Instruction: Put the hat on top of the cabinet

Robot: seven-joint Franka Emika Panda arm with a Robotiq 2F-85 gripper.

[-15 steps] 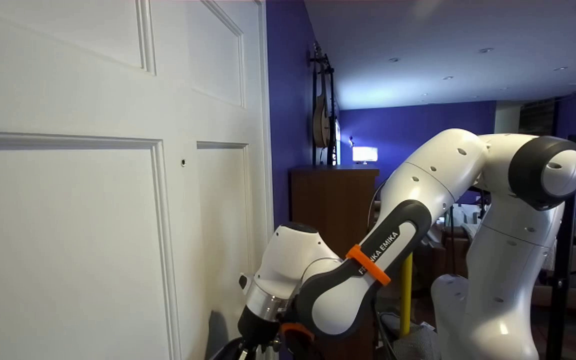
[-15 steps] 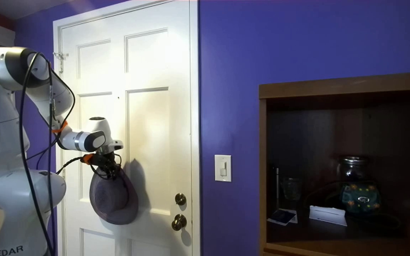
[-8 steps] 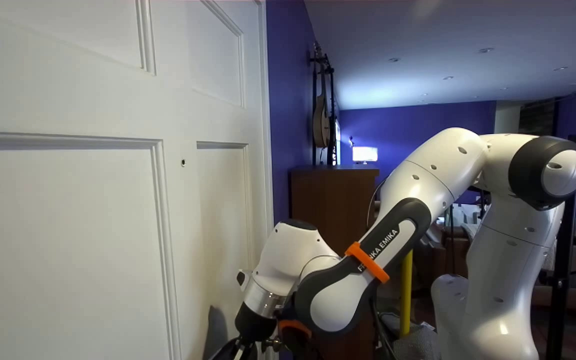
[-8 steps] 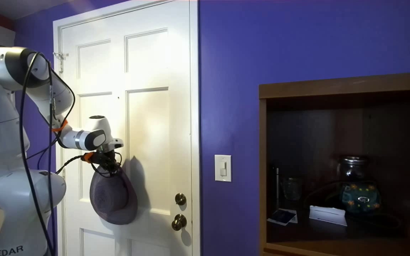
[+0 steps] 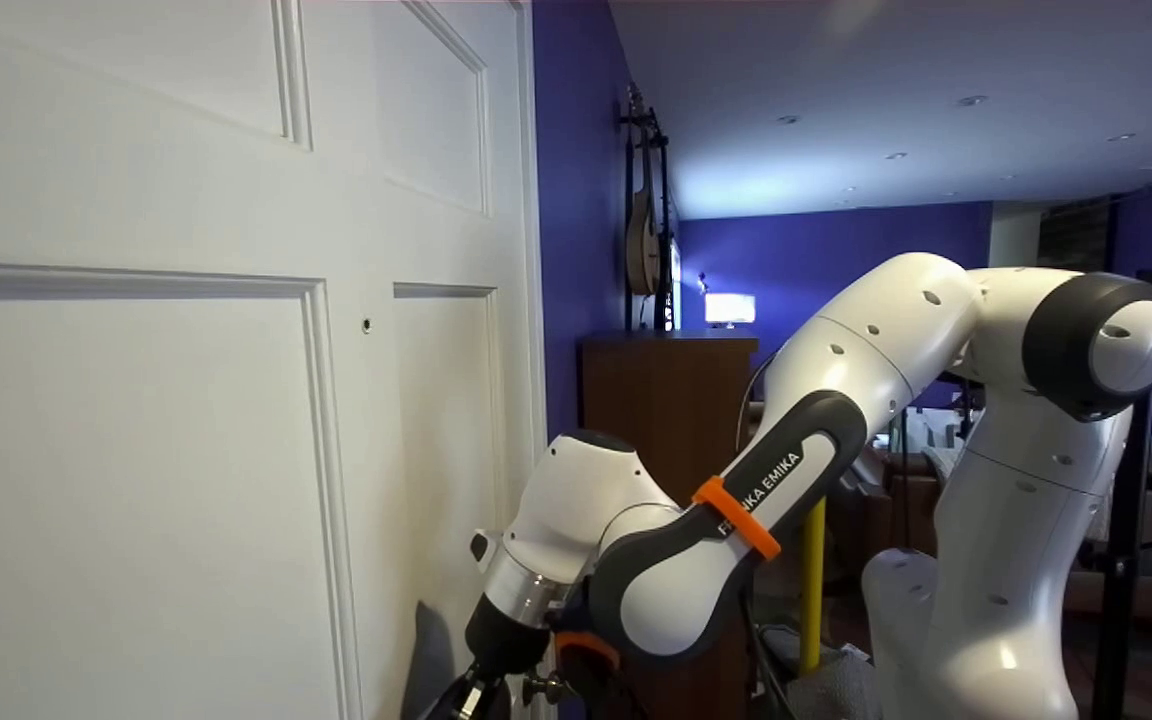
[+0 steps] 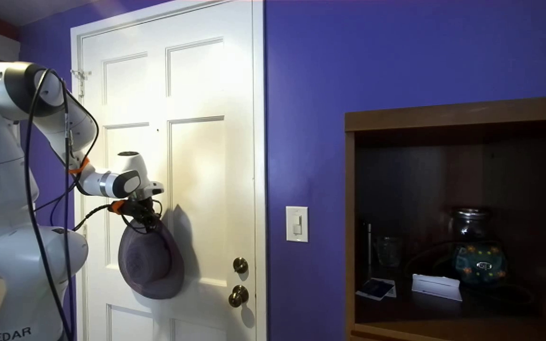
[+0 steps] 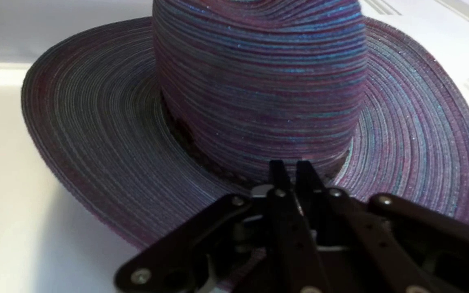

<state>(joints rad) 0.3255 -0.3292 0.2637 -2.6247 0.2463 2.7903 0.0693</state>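
I'm facing a white panelled door (image 6: 206, 175) set in a deep purple wall (image 6: 315, 94). A light switch (image 6: 296, 224) sits on the wall to the door's right, and there's a round metal knob (image 6: 238, 296) near the door's edge. Further along that wall stands the brown wooden cabinet (image 6: 443, 116), well apart from the hat (image 6: 147, 265). The hat is in front of the door, its brim close to upright and the crown turned into the room; I can't tell whether it touches the door. A dark shadow (image 6: 185, 241) lies on the door next to it.

The white arm (image 5: 676, 610) reaches down to the upper part of the brim. On the claw (image 7: 291, 166) the two fingers are nearly side by side with a narrow gap between, right by the foot of the crown, and I can't tell whether any brim is caught in there.

Only the wrist view brings out the hat's fine purple and blue stripes. The cabinet's open front, with a jar (image 6: 472, 227), a glass (image 6: 389, 253) and a green flowered bag (image 6: 477, 264) inside, shows in an exterior view. Its plain side shows in an exterior view that also takes in a guitar (image 5: 643, 245) by the wall, a lit lamp (image 5: 729, 308) at the far end and small round lights (image 5: 972, 100) in the ceiling (image 5: 866, 140).
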